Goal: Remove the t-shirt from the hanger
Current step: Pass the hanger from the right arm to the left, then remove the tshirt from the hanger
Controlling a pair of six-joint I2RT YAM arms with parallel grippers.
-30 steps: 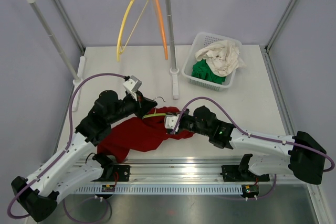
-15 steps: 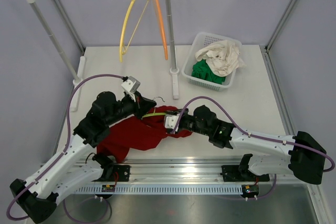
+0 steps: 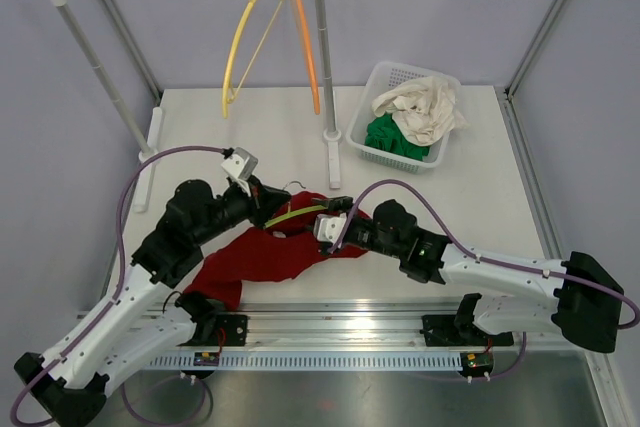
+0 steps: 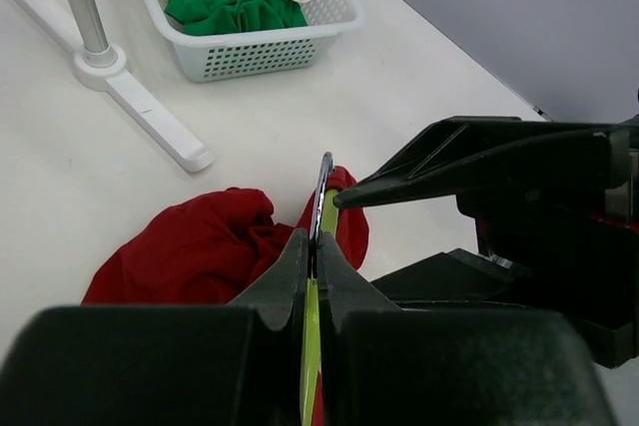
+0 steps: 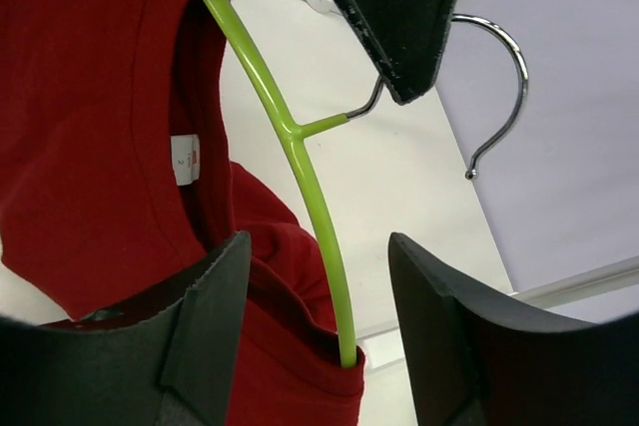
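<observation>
Pinching the lime-green hanger (image 4: 326, 209) near its neck, the left gripper (image 4: 312, 246) has its fingers pressed tight together on the thin metal wire of the hook. The red t-shirt (image 3: 258, 257) hangs above the table (image 3: 450, 177) between the two arms, its collar wrapped around the hanger's shoulders, while the metal hook (image 5: 502, 72) pokes out free of the cloth. The right gripper (image 5: 319, 246) stands with its jaws spread apart and holding nothing, just beside the collar, with one hanger shoulder running between its fingers.
</observation>
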